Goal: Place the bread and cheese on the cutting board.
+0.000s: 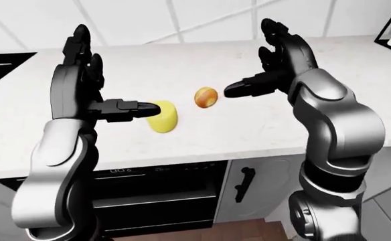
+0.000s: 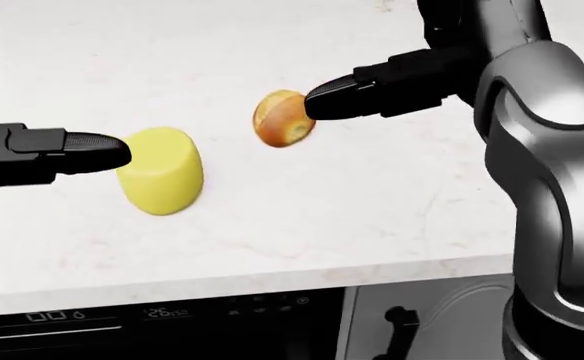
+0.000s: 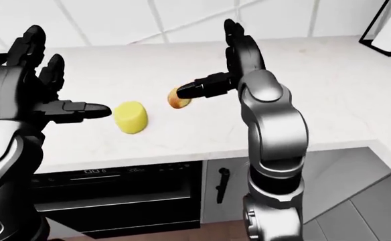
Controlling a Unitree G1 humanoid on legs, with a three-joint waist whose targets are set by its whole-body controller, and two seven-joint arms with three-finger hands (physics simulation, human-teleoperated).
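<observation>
I've got the cheese (image 2: pixel 161 181), a yellow cylinder, lying on the white tabletop (image 2: pixel 302 225), with the bread (image 2: pixel 283 118) just to its right in the head view. My left hand (image 1: pixel 81 75) is spread, one finger reaching toward the cheese's left side; my right hand (image 1: pixel 276 60) is spread too, a fingertip at the bread. Below the tabletop edge is the oven (image 1: pixel 155 193).

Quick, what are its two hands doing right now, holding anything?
Left hand: open, empty, one finger pointing at the cheese.
Right hand: open, empty, fingertip beside the bread.
</observation>
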